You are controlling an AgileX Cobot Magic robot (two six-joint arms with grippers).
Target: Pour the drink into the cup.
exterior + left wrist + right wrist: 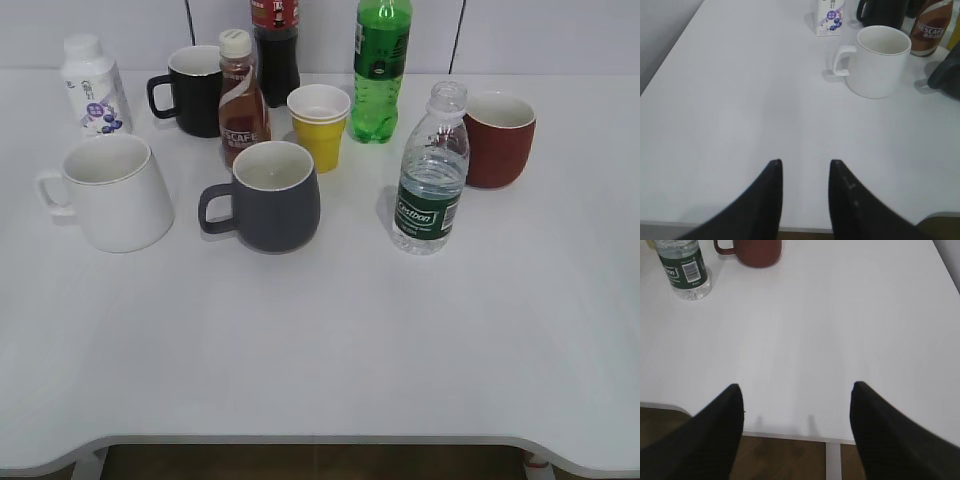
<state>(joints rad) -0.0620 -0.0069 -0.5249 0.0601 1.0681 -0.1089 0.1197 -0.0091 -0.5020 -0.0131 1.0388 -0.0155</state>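
While both pincers gape over table, water bottle (430,175) stands well right of white mug (112,190).

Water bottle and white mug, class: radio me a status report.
Left gripper and right gripper open, empty, near table edge. Water bottle upright, capped, untouched. White mug upright far left. Grey mug stands between them.
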